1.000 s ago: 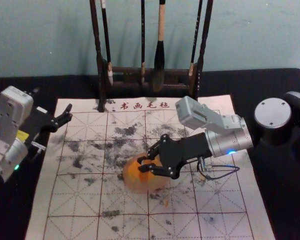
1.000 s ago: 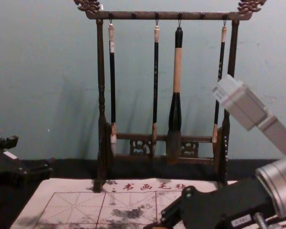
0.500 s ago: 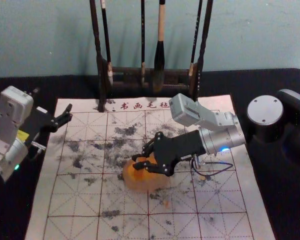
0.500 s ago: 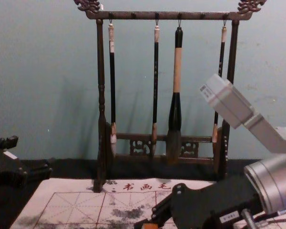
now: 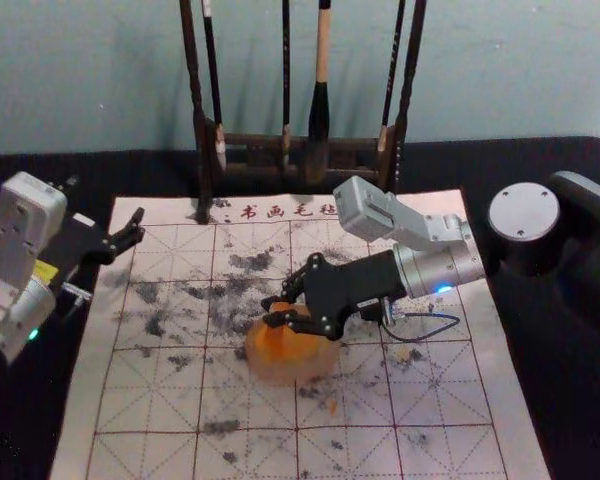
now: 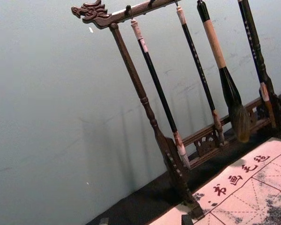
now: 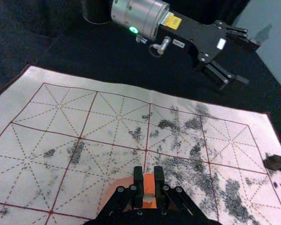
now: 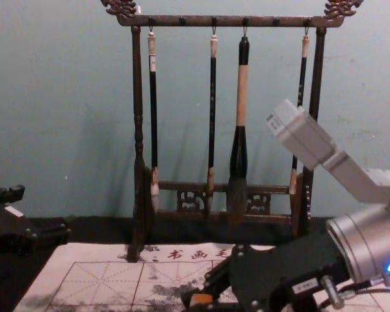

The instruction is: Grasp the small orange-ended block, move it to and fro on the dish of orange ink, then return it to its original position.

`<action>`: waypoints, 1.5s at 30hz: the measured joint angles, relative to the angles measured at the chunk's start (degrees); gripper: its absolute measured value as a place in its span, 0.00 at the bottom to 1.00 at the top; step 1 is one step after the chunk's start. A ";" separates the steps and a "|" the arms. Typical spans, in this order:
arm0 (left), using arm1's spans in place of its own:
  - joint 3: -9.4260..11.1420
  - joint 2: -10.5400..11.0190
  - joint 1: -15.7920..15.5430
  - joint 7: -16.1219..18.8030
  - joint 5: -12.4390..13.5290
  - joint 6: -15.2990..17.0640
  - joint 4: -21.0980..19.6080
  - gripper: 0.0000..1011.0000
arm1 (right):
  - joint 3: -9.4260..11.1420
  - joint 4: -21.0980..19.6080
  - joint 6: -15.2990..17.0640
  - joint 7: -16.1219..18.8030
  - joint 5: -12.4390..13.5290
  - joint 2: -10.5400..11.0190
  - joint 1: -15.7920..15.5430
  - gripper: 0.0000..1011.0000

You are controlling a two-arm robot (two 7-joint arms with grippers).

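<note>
In the head view my right gripper is over the far part of the orange ink dish, on the middle of the mat. The right wrist view has my right gripper shut on the orange-ended block, its orange end up between the fingers, with part of the pale dish behind. The block's orange end also shows at the chest view's lower edge. Whether its lower end touches the ink is hidden. My left gripper stays parked open at the mat's far left corner.
A dark wooden rack with several hanging brushes stands behind the ink-stained gridded mat. A round grey-topped joint of my right arm is at the right, beyond the mat.
My right gripper, with the block, has shifted left and slightly toward the rack over the dish, uncovering more orange ink. The left arm has stayed still.
</note>
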 joint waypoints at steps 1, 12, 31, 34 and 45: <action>0.00 0.00 0.00 0.00 0.00 0.00 0.00 0.99 | 0.06 0.14 0.00 -0.05 -0.02 -0.04 0.04 0.13; 0.00 0.00 0.00 0.00 0.00 0.00 0.00 0.99 | 0.69 0.14 0.13 -1.13 -0.72 0.53 0.00 0.13; 0.00 0.00 0.00 0.00 0.00 0.00 0.00 0.99 | 1.62 -2.81 1.31 -2.46 -1.32 2.72 -1.34 0.13; 0.00 0.00 0.00 0.00 0.00 0.00 0.00 0.99 | 1.76 -3.13 1.33 -2.61 -1.36 2.88 -1.44 0.13; 0.00 0.00 0.00 0.00 0.00 0.00 0.00 0.99 | 2.24 -4.89 1.59 -2.85 -1.31 3.54 -1.67 0.13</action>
